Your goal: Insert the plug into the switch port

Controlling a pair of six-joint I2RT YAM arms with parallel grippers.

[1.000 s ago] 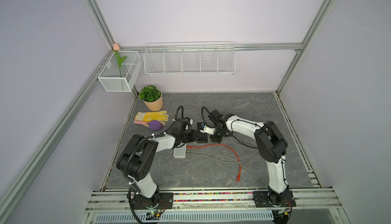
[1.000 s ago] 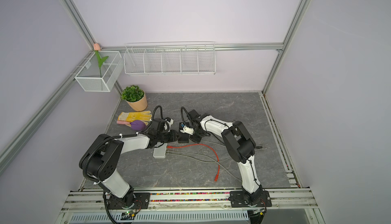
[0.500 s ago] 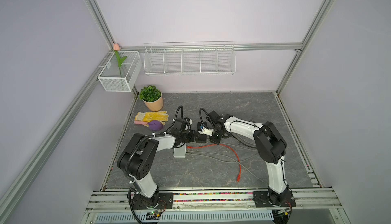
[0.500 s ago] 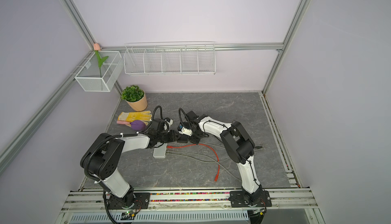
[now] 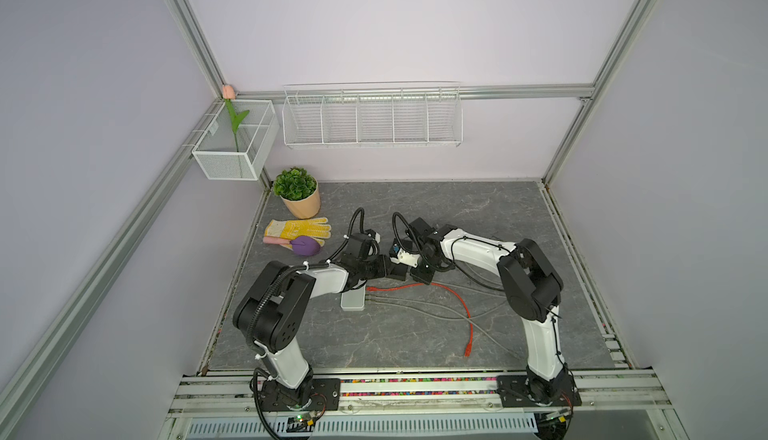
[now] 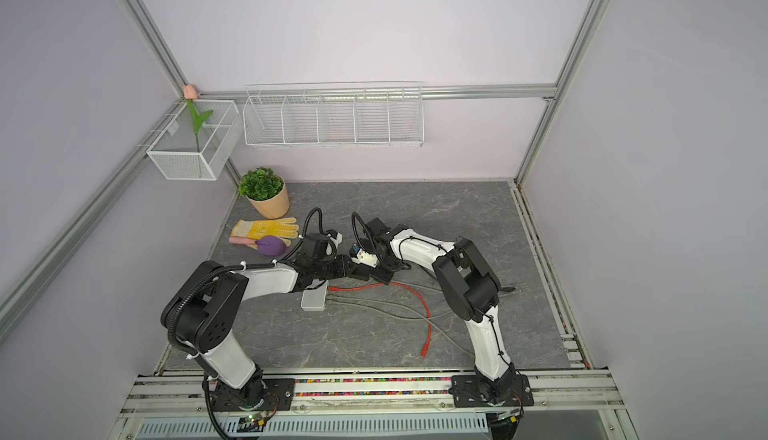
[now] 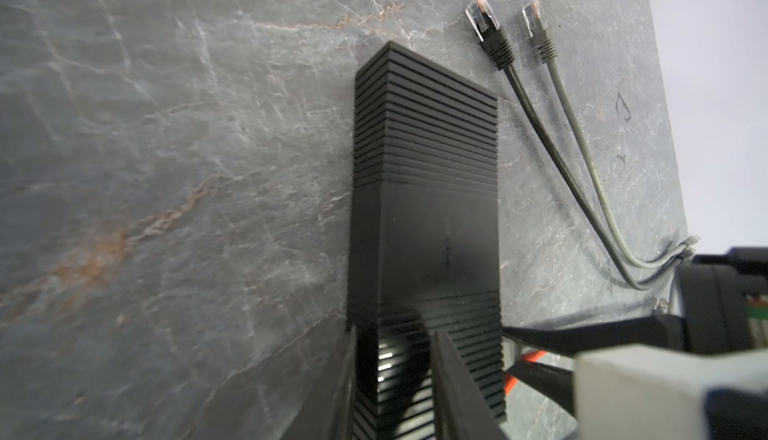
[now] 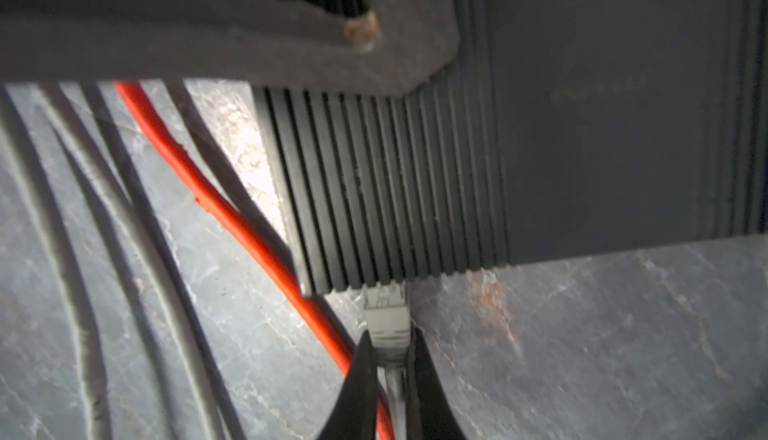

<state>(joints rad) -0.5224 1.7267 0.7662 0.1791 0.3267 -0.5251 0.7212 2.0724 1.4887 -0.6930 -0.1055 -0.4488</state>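
A: Right pincer has just tightened on the grey plug, tip at the switch edge on the worktop.
B: Left pincer?
A: Clamped on the switch. Seating's next, I'd say.

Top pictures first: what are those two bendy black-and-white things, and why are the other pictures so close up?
Those are two robot arms, seen from above by two side-by-side cameras. Each arm has a pincer, called a gripper, and a small camera by it; those give the close-ups. The right gripper pinches a grey plug at the edge of the black switch. The left gripper sits at the switch, perhaps steadying it. A red cable and a yellow glove lie on the table.
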